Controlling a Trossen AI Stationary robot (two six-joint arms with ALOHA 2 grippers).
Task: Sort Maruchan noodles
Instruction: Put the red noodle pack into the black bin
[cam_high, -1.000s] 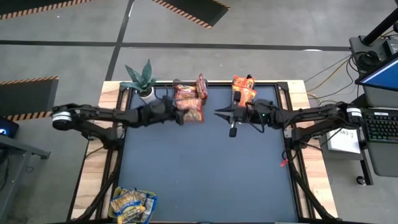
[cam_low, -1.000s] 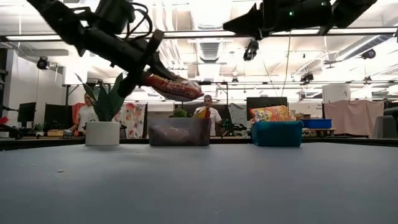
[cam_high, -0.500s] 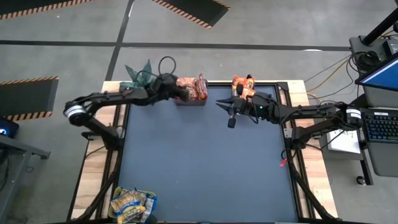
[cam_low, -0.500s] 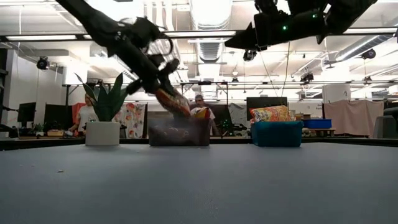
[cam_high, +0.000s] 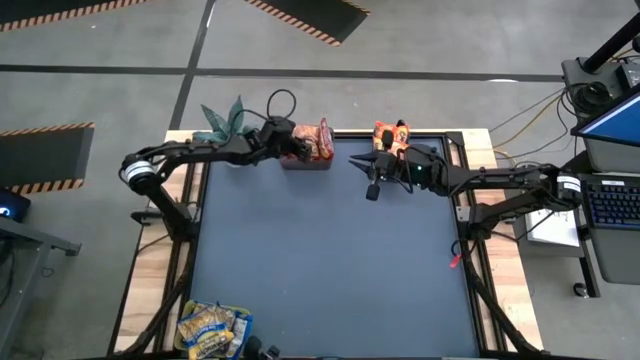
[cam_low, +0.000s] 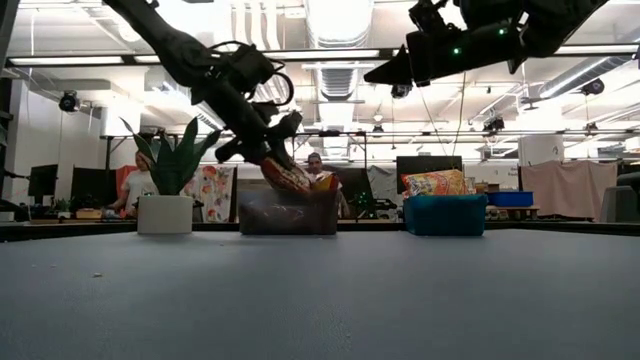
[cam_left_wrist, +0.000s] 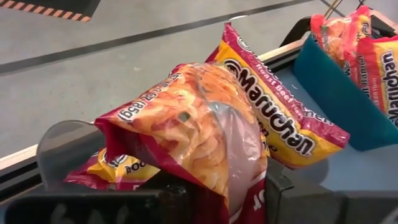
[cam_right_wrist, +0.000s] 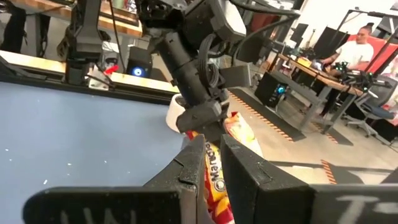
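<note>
Left gripper (cam_high: 297, 150) at the far edge of the counter (cam_high: 320, 270), right over the clear bin (cam_low: 287, 213). Fingers (cam_left_wrist: 283, 193) clamped on one red-pink noodle packet (cam_left_wrist: 199, 137); held by its near end, long axis running away from the fingers and tilted downward into the bin mouth. In the low view, packet nose (cam_low: 290, 178) at or just inside the bin rim, slanting down toward the teal bin side. Contact with the packets below: cannot tell.

Already in the clear bin: a second red-pink packet (cam_left_wrist: 280, 118) standing on edge, just beside the held one, plus another lying underneath.

Teal bin (cam_low: 446, 214) next along the far edge, holding orange packets (cam_high: 392, 138). Yellow-and-blue packets (cam_high: 213, 329) well apart, at the near left corner of the counter.

Right gripper (cam_high: 360, 162) raised above the counter, near the teal bin, fingers (cam_right_wrist: 193, 168) nearly together, gap narrow, nothing visibly between them. Waiting, by the look of it.

Judgement: release step at hand. Left arm plainly the one in place; packet directly above its bin, so opening the fingers likely enough. Risk: long packet catching on the upright neighbour or the rim and tipping out.

Potted plant (cam_low: 167, 190) to the left of the clear bin, clear of the drop.
</note>
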